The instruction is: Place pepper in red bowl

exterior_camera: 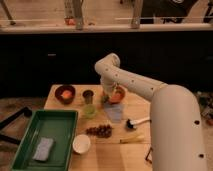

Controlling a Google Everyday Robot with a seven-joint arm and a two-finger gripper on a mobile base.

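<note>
My gripper (107,96) hangs from the white arm at the left rim of the red bowl (118,95), a shallow orange-red bowl at the back middle of the table. The gripper is shut. A short green bit of the pepper (104,99) shows at its tip, just left of the bowl's rim. The gripper hides the rest of the pepper.
A maroon bowl (65,93), a brown cup (88,95) and a green cup (90,111) stand to the left. A pale packet (114,113), a dark cluster (100,131), a white bowl (81,143), a brush (138,122) and a yellow item (131,140) lie in front. A green tray (30,150) sits front left.
</note>
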